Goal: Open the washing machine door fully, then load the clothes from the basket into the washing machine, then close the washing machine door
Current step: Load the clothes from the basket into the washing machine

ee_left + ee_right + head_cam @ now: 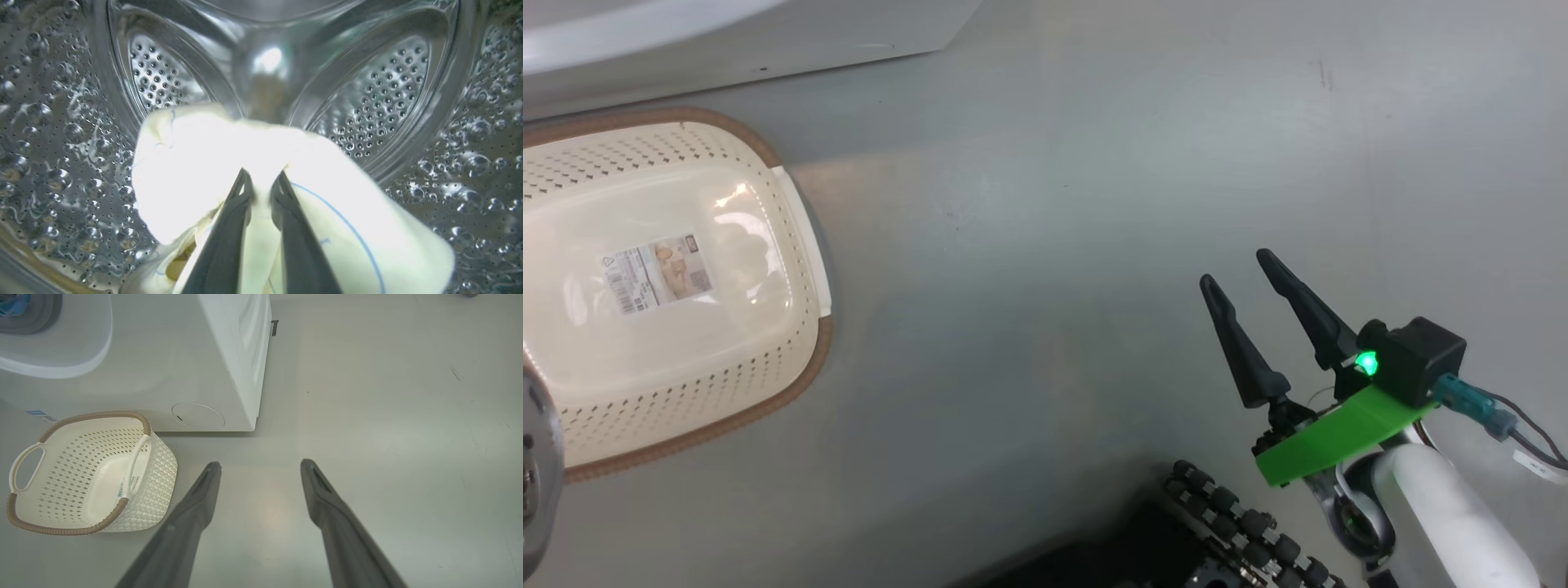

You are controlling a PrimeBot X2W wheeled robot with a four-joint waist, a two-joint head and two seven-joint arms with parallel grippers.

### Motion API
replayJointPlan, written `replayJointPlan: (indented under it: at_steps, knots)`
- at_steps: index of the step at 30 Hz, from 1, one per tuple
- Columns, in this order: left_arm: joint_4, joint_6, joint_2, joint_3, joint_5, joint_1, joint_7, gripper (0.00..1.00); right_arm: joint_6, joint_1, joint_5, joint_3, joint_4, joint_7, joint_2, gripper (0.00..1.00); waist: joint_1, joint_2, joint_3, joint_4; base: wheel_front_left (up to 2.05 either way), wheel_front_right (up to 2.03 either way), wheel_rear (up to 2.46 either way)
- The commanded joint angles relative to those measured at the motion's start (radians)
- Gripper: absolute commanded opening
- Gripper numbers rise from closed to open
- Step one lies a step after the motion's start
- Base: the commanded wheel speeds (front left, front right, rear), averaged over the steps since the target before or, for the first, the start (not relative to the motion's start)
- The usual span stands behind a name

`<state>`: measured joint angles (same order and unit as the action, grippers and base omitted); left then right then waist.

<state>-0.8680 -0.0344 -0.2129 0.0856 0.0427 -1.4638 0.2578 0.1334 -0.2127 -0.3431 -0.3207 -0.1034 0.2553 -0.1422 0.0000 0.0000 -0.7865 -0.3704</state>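
My left gripper [262,174] is deep inside the steel perforated drum [380,102] of the washing machine [196,355], shut on the clothes [192,171], a pale yellow garment with thin blue lines that hangs bunched around the fingers. The cream basket [768,408] stands on the floor at the left, with a label sticker on its bare bottom; the right wrist view has the basket [155,465] in front of the washer. My right gripper [1236,268] hovers open above bare floor, right of the basket, nothing between its fingers [204,490]. The washing machine door is open.
The washer's white front [768,41] runs along the top left of the head view. Grey floor [1054,245] spreads between basket and right gripper. A black roller wheel of my base [1233,531] shows at the bottom.
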Motion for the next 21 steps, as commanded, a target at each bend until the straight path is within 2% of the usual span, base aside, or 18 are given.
replayJointPlan:
  at_steps: [1,6,8,9,10,21]
  knots:
    - [0.008,0.006,-0.033,-0.009,-0.011,-0.035,0.004,0.0,-0.003,0.031,-0.009,-0.013,0.017,0.006,-0.013,1.0,0.0,0.0,0.003,-0.001,0.0,0.0,0.0]
    - [-0.09,0.011,-0.04,-0.029,-0.018,-0.078,0.004,0.01,-0.003,0.038,-0.01,-0.011,0.016,0.006,-0.009,1.0,0.0,0.0,0.009,-0.002,0.0,0.0,0.0]
    - [-0.135,0.011,-0.038,-0.034,-0.018,-0.094,0.004,0.38,-0.003,0.039,-0.011,-0.01,0.015,0.006,-0.008,1.0,0.0,0.0,0.011,-0.001,0.0,0.0,0.0]
    - [-0.161,0.012,-0.035,-0.038,-0.018,-0.102,0.003,0.76,-0.003,0.039,-0.011,-0.01,0.014,0.006,-0.007,1.0,0.0,0.0,0.013,0.0,0.0,0.0,0.0]
    - [-0.183,0.013,-0.032,-0.044,-0.019,-0.112,0.003,0.99,-0.003,0.04,-0.011,-0.009,0.014,0.006,-0.007,1.0,0.0,0.0,0.014,0.001,0.0,0.0,0.0]
    - [-0.353,-0.013,-0.016,-0.082,-0.029,-0.175,-0.054,1.0,-0.003,0.038,-0.012,0.0,0.006,0.006,-0.005,1.0,0.0,0.0,0.05,0.025,0.0,0.0,0.0]
